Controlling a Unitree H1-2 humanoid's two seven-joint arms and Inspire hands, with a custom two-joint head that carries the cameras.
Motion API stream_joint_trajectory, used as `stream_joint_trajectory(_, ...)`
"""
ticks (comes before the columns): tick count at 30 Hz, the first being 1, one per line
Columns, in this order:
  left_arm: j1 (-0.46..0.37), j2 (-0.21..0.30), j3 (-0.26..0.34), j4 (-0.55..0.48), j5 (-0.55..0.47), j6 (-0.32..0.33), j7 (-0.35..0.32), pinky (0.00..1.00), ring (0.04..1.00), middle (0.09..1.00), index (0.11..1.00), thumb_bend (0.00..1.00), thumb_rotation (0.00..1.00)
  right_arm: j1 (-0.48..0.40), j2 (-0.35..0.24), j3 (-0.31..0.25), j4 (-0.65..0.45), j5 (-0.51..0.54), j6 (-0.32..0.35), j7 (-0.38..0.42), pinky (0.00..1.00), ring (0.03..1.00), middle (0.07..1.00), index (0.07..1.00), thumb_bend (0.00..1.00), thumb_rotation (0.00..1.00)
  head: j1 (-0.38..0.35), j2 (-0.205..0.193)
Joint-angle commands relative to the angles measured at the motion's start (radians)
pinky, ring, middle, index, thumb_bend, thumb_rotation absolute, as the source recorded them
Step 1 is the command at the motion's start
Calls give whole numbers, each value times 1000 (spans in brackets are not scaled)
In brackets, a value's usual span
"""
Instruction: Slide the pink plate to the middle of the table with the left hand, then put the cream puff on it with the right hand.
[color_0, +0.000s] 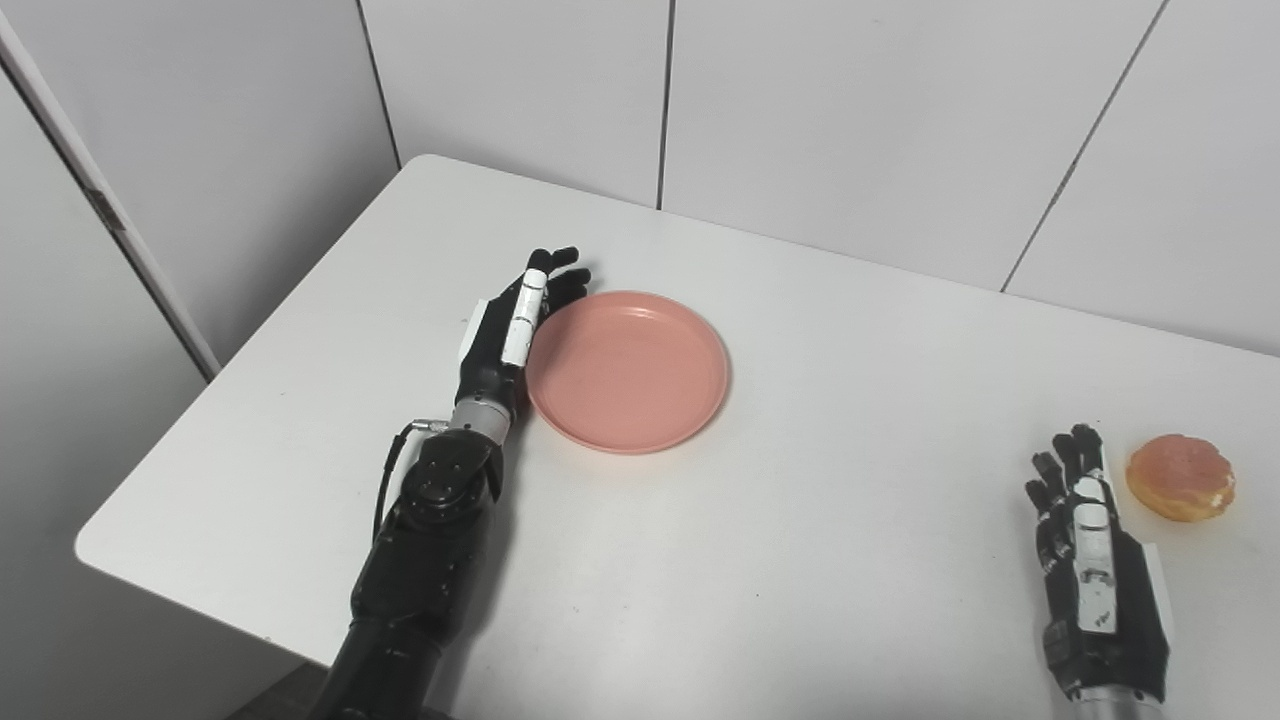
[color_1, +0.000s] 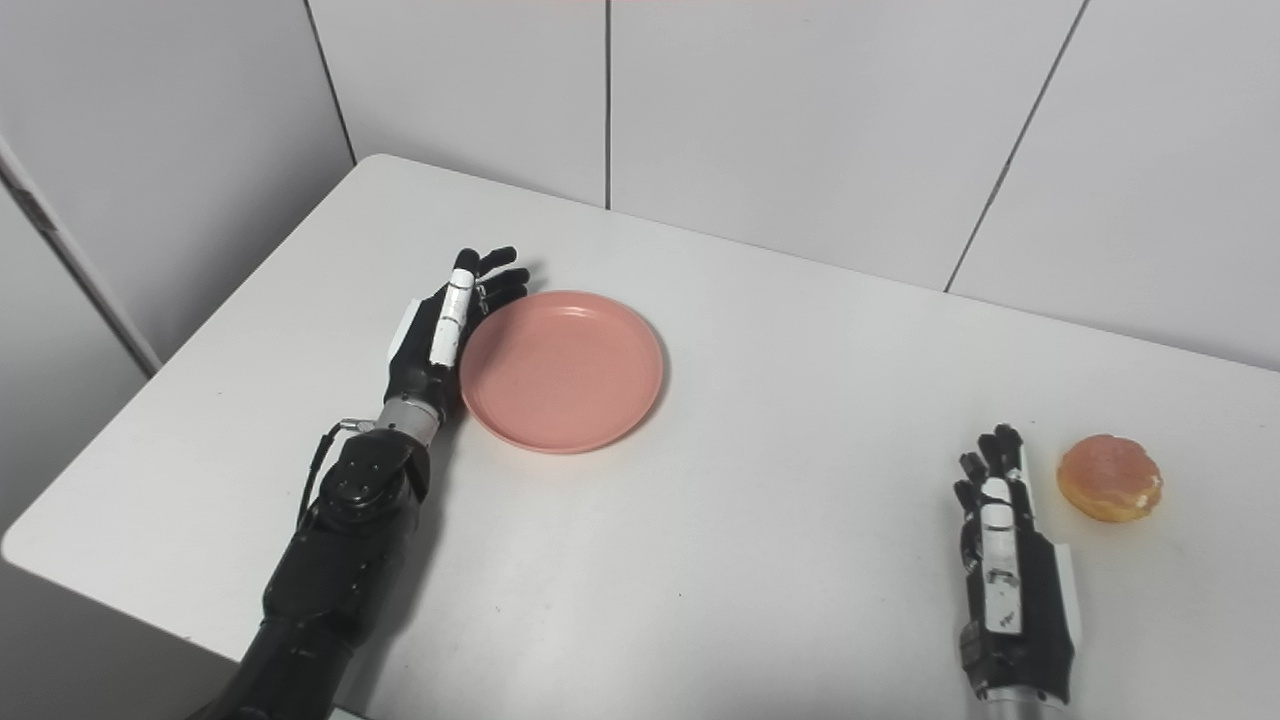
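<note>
Right now the left hand (color_0: 510, 325) stands edge-on against the left rim of the pink plate (color_0: 628, 371), fingers slightly bent and spread, holding nothing, its long axis running away from the robot along that rim. The plate lies directly to this hand's right, so a sideways push toward the right would carry it to the middle of the worktop (color_0: 800, 560), which looks like the step in hand. It sits left of centre, well apart from the other hand. It is a round, shallow, smooth dish with a low raised lip, and nothing lies in it.

The right hand (color_1: 1005, 560) rests low on the worktop near the front edge, fingers extended and loosely together, gripping nothing. The cream puff (color_1: 1110, 477) lies just beside it, to its right and slightly farther away: a small, round, golden-brown pastry with a glossy top.
</note>
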Motion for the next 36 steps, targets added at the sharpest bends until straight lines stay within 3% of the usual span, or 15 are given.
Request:
stream_joint_trajectory(1, 0, -17, -18, -25, -4, 16, -28, 838, 805, 786, 774, 684, 1000, -22, 5, -3, -18, 6, -31, 0, 1000, 984, 997, 990, 573, 881, -10, 1)
stream_joint_trajectory(7, 11, -20, -47, -37, 12, 31, -53, 819, 788, 777, 772, 682, 1000, -28, 16, 1, -12, -10, -29, -12, 1000, 975, 991, 978, 592, 852, -34, 11)
stream_joint_trajectory(13, 26, -21, -62, -71, -4, 48, -77, 823, 793, 771, 767, 681, 1000, -25, 27, 5, -17, -30, -37, -25, 1000, 963, 979, 976, 551, 831, -105, 34)
stream_joint_trajectory(30, 61, -13, -112, -58, -2, -18, -169, 841, 821, 806, 800, 694, 1000, -30, 73, 21, -21, -88, -30, -86, 939, 918, 930, 930, 529, 773, -313, 65)
stream_joint_trajectory(36, 75, -18, -120, -72, -7, -18, -177, 857, 839, 818, 807, 696, 1000, -38, 74, 39, -6, -136, -39, -97, 937, 920, 931, 936, 556, 840, -362, 67)
